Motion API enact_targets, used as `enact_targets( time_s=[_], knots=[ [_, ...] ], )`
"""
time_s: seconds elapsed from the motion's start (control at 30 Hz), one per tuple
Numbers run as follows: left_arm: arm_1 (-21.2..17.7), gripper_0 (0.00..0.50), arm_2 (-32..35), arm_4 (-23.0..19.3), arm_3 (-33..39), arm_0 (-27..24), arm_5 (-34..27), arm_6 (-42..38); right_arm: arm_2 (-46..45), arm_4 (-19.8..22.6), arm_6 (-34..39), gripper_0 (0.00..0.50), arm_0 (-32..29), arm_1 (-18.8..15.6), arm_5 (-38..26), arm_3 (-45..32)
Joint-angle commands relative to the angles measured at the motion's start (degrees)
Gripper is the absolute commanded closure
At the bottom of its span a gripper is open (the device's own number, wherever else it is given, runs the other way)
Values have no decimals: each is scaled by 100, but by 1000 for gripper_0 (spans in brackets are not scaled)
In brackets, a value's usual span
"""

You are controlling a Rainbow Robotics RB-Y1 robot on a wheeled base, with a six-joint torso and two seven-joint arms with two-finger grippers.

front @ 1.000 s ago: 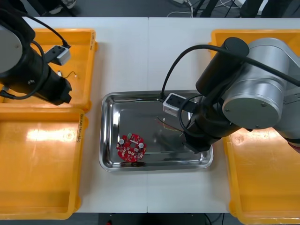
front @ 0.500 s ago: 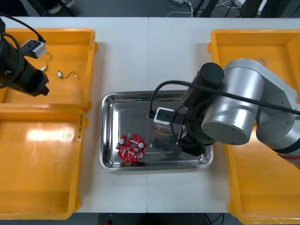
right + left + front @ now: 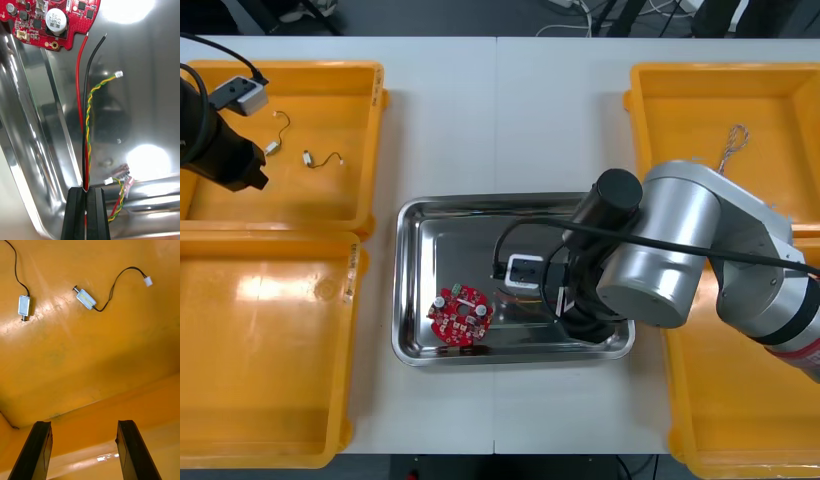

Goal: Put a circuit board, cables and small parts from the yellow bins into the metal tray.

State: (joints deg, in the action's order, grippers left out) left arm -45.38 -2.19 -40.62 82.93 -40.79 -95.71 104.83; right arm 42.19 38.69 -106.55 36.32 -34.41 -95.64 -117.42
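Cables (image 3: 86, 112) pinched in right claw (image 3: 86, 191) over metal tray (image 3: 412, 215); left claw (image 3: 84, 423) spread over bin (image 3: 93, 363).

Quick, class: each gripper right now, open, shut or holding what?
Left gripper: open, empty, over a yellow bin.
Right gripper: shut on the black and red cables, in the metal tray.

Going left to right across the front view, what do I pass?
Left pincer, open → two small metal parts → red circuit board in the metal tray → right pincer shut on black and red cables → twisted cable in a right yellow bin.
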Motion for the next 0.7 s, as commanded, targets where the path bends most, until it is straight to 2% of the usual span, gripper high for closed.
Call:
enact_targets(
  time_s=[0.03, 0.17, 0.27, 0.43, 0.7],
  knots=[
    [-182, 0, 157, 63, -313, -413, 307, 653, 475, -292, -94, 500, -134, -215, 291, 35],
    [-50, 0, 157, 265, -594, -536, 474, 908, 606, -336, -76, 500, -169, -242, 317, 53],
    [125, 0, 157, 591, -946, -720, 588, 1128, 624, -284, -112, 500, -213, -259, 309, 97],
    [310, 0, 157, 810, -1491, -1019, 764, 1233, 633, -187, -120, 500, -213, -215, 326, 343],
    [582, 0, 157, 1030, -2220, -1362, 1318, 1400, 633, -503, -85, 500, -213, -119, 326, 378]
  ],
)
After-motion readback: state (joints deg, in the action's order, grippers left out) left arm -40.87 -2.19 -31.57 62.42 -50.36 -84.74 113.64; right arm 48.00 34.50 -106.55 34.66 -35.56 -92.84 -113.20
